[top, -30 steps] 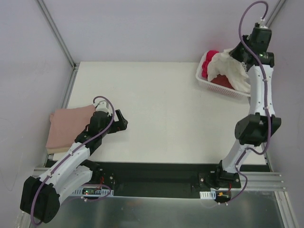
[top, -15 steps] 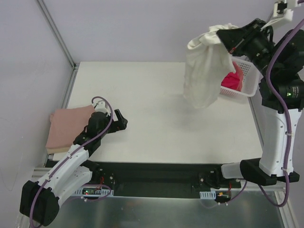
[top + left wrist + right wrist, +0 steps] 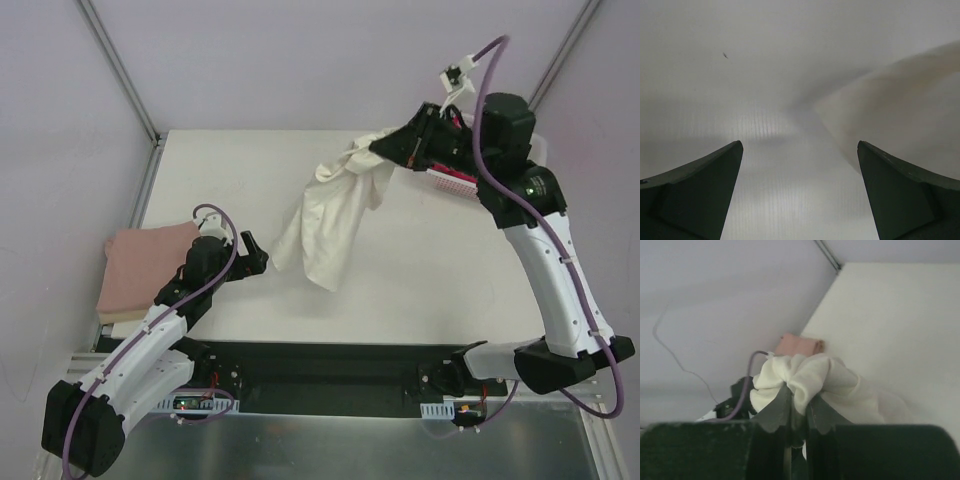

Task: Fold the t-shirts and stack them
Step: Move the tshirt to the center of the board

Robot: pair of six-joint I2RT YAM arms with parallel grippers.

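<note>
My right gripper [image 3: 382, 147] is shut on a bunch of the cream-white t-shirt [image 3: 330, 215], which hangs from it above the middle of the table, its lower end near the table top. In the right wrist view the cloth [image 3: 810, 377] bulges out between my shut fingers [image 3: 775, 410]. The dusty pink t-shirt [image 3: 145, 268] lies folded in a rectangle at the table's left edge; it also shows in the right wrist view [image 3: 799, 346]. My left gripper [image 3: 255, 258] is open and empty, low over the table just right of the pink shirt; the cream cloth [image 3: 910, 105] appears blurred ahead of it.
The white lattice basket [image 3: 450, 180] stands at the back right, mostly hidden behind my right arm, with a bit of magenta cloth [image 3: 452, 122] showing. The table [image 3: 440, 280] is white, with grey walls at the back and sides.
My right arm has lifted the cream-white shirt out of the basket and swung it left over the middle of the table. The left arm has not moved.
</note>
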